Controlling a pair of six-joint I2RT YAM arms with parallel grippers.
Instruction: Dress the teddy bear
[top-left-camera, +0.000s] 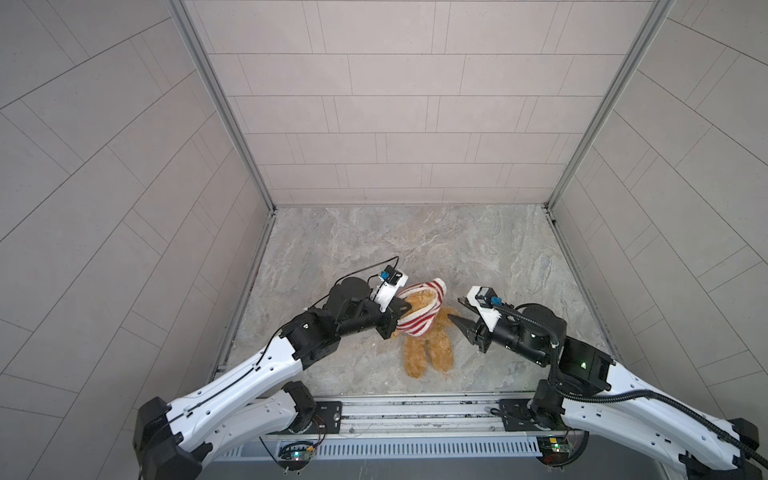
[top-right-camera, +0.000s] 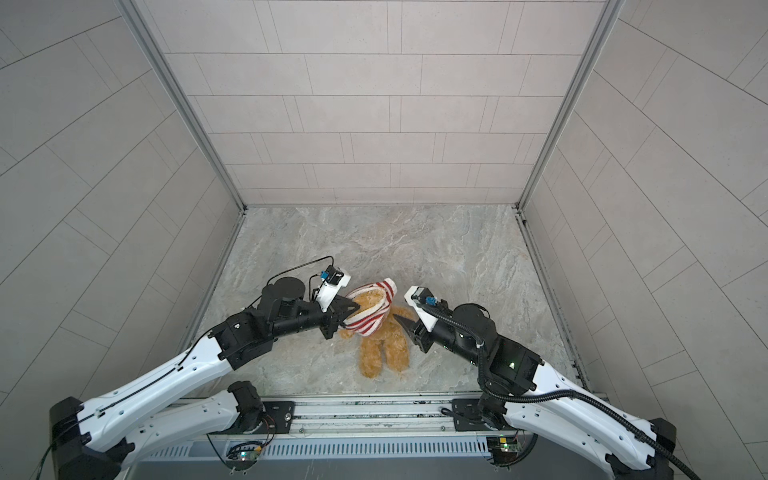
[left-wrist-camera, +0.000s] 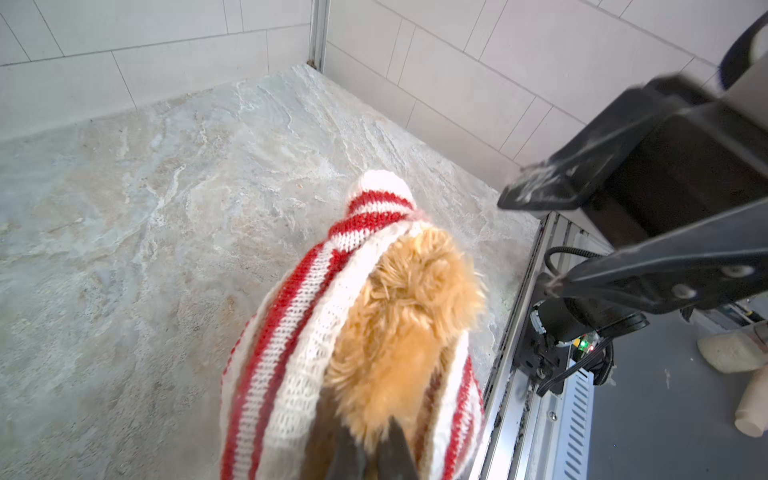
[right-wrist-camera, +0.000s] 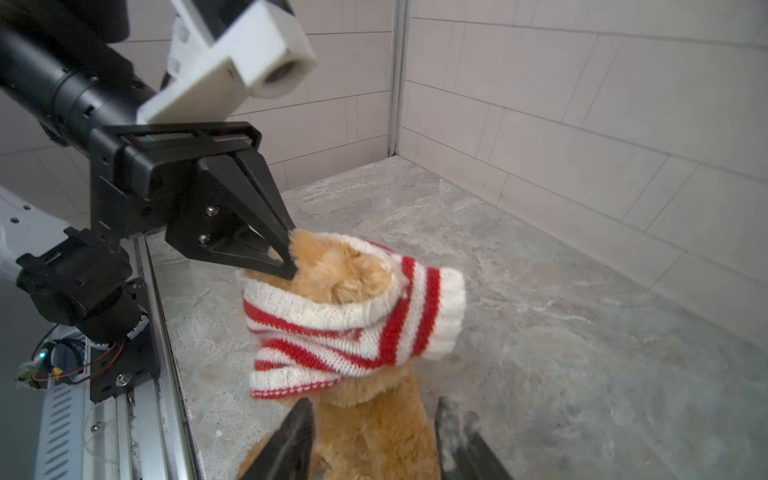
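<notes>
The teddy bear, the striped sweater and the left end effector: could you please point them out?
teddy bear (top-left-camera: 434, 337): a top view, on its lower body.
striped sweater (right-wrist-camera: 357, 332): right wrist view, on its knit stripes.
left end effector (right-wrist-camera: 291, 253): right wrist view, between its fingertips.

no readable text, label, brand, number or sign is showing in any view.
</notes>
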